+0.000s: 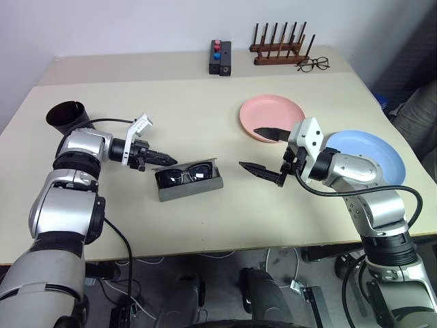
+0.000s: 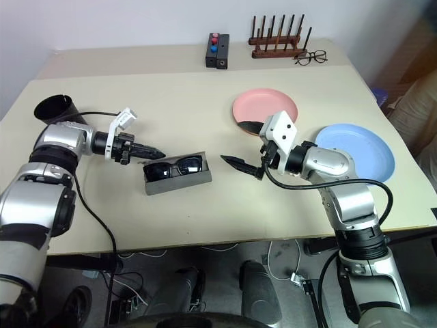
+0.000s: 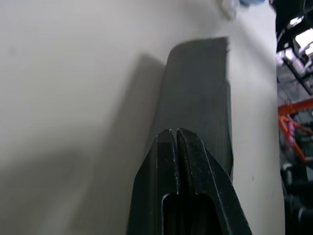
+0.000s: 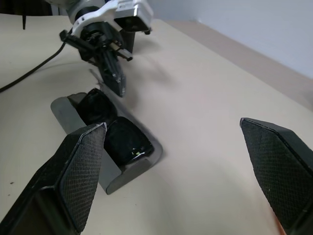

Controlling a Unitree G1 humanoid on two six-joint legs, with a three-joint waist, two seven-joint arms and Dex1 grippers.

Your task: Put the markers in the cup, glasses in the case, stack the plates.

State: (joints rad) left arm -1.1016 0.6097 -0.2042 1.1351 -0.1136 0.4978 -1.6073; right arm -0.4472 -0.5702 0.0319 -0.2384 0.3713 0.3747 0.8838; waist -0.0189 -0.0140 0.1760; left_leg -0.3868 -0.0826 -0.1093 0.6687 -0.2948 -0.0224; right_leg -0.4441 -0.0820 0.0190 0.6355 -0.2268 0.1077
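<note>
Nearest us, roughly mid-table, sits the grey oblong hinged glasses case (image 1: 190, 184) with its curved lid tipped up behind it. The black thick-framed sunglasses with dark lenses (image 1: 184, 175) are already lying inside, so we'd call that part of the job basically done except for shutting the lid.

Our left gripper (image 1: 162, 158) is pinched tight with nothing between the fingers, pointing right and a bit downward, its tips right at the far left corner of the case, up against the raised lid. Can't say for sure whether it's touching. Closed fingers make a decent poking tool, so our guess is it's lined up to nudge the lid over.

Our right gripper (image 1: 263, 152) hangs to the right of the case with the fingers spread wide and nothing in them, aimed leftward at the case. Looks like it's parked there to steady the case, or to catch the lid, but that's just our read.

Further back on the right, the round shallow light blue plate (image 1: 384, 157) and the salmon pink one (image 1: 268, 113) sit side by side, not stacked yet. Far left, the plain black tapered plastic cup (image 1: 66, 114) is behind our left arm; we can't tell if the markers are inside it.
</note>
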